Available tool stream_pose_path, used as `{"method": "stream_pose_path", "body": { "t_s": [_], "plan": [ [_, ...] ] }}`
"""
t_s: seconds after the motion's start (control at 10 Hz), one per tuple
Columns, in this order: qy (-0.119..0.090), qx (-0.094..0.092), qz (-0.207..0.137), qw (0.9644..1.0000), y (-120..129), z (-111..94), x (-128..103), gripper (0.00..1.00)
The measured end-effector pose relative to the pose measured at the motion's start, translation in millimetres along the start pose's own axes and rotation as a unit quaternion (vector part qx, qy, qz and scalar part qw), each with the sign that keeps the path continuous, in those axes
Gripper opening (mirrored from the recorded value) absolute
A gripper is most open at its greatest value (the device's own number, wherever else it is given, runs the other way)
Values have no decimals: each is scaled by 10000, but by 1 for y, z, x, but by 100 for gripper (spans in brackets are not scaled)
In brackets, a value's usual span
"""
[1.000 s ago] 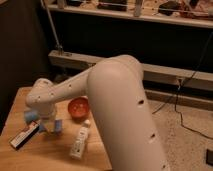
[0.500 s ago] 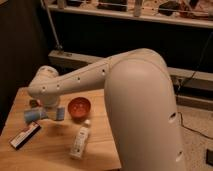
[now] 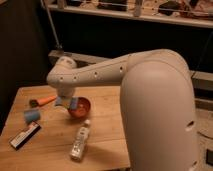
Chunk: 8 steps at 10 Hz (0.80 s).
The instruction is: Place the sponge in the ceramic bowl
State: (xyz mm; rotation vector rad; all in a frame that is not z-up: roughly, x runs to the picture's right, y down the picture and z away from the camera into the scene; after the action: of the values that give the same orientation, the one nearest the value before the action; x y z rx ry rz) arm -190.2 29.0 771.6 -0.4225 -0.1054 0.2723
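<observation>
The two-finger gripper (image 3: 68,99) hangs under the white wrist at the 9 o'clock rim of the small, round, glossy orange-red ceramic bowl (image 3: 82,109). The small, flat, white, soft-looking sponge (image 3: 63,102) shows directly beneath it. The gripper is clenched on the sponge. The bowl's hollow lies at 3 o'clock from the sponge, which seems to hang at the rim rather than down inside, its long axis apparently running 9-to-3.
</observation>
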Motion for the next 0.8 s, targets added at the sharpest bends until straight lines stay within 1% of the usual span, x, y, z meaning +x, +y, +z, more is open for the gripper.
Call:
{"method": "stream_pose_path", "body": {
  "t_s": [0.2,0.3,0.7,0.8],
  "plan": [
    [6,28,124,9999,-11,4,10,0],
    [22,10,177,9998,-13,10,17,0],
    [140,-151,240,9995,-3,33,30,0],
    [163,-198,247,9994,0,37,32,2]
  ]
}}
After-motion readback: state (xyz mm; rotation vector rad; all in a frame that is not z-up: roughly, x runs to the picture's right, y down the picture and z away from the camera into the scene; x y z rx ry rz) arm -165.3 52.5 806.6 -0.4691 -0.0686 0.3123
